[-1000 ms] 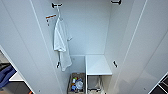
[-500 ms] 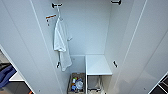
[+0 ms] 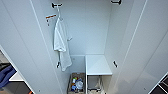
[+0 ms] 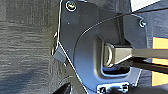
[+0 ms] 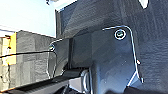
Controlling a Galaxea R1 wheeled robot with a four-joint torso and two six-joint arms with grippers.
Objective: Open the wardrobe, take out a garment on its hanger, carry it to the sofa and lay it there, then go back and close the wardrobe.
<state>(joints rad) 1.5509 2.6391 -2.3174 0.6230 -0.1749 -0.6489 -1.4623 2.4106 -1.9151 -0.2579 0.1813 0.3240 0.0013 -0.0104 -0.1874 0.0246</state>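
The wardrobe stands wide open straight ahead in the head view, its plain white interior in full sight. Its left door and right door swing out toward me on either side. A white short-sleeved shirt, the garment, hangs high on the left side of the interior. The garment and its hanger are in plain view. At the lower left edge, past the left door, lies a blue shape that may be the sofa. Both wrist views show dark robot parts over grey carpet.
Inside the wardrobe a white shelf block fills the lower right. A brown box of small items sits on the floor beside it. Black brackets are fixed near the top. The open doors narrow the room on both sides.
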